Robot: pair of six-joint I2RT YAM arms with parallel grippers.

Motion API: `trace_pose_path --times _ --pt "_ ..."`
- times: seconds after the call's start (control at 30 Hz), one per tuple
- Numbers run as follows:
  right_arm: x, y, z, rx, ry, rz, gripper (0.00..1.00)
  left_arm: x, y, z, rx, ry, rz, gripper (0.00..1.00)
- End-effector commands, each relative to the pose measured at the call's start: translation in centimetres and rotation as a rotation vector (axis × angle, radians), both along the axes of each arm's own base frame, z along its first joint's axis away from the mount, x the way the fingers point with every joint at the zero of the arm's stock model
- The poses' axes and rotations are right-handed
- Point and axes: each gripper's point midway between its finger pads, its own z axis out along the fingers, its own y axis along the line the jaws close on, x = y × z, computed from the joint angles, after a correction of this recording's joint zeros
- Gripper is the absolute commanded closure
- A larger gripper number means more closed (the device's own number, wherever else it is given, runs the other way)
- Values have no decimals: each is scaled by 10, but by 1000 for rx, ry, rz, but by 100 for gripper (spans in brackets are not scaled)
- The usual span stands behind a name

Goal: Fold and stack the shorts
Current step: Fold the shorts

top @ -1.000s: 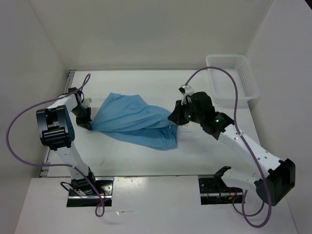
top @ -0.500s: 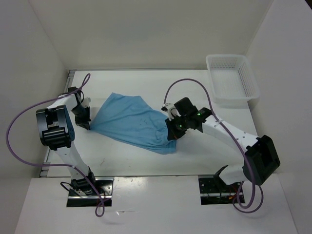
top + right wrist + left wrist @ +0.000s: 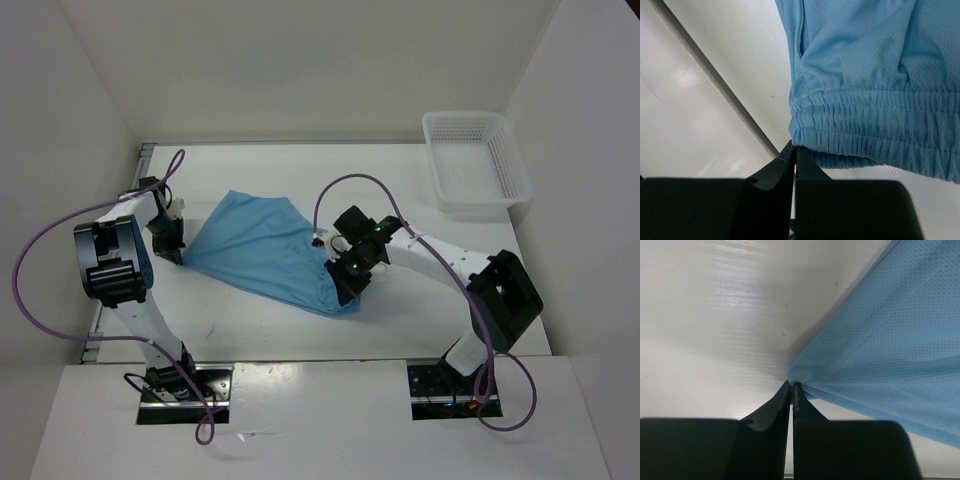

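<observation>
left pincer (image 3: 791, 386) clenched on a shorts (image 3: 265, 255) corner; right pincer (image 3: 794, 147) clenched on their waistband (image 3: 875, 137).

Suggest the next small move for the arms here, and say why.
Probably lower the right gripper, lay the waistband down and let go. Both grippers are shut on opposite edges of the shorts, which lie folded in half between them.

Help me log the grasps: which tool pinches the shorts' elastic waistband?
The right tool: it is shut on the gathered waistband of the shorts, while the left tool pinches a plain stitched corner.
</observation>
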Motion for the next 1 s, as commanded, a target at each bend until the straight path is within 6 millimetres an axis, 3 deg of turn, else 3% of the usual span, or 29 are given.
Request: trace_pose_path --times 0.0,0.4,0.53,0.57,0.63,0.73,0.83,0.9,0.97 --pt "-6 -6 -10 -75 60 5 100 9 9 3 28 -17 4 95" --pt "12 -40 -65 -297 137 -154 100 2 10 -2 43 8 7 91" --pt "22 -47 -67 -308 125 -201 100 -2 11 -4 49 21 8 91" --pt "24 -49 -67 -307 127 -211 90 -6 13 -6 46 30 17 90" --pt "26 -52 -68 -324 117 -225 57 -9 12 -8 44 39 16 87" --pt "43 -55 -45 -259 55 -286 33 -10 6 -8 9 39 13 72" --pt "68 -72 -4 -169 -60 -389 9 -13 0 -7 -16 43 10 64" --pt "83 -81 31 -77 -149 -450 9 -11 -3 -2 -37 28 8 61" --pt "92 -79 53 -28 -234 -463 9 -10 -7 6 -60 20 5 59"
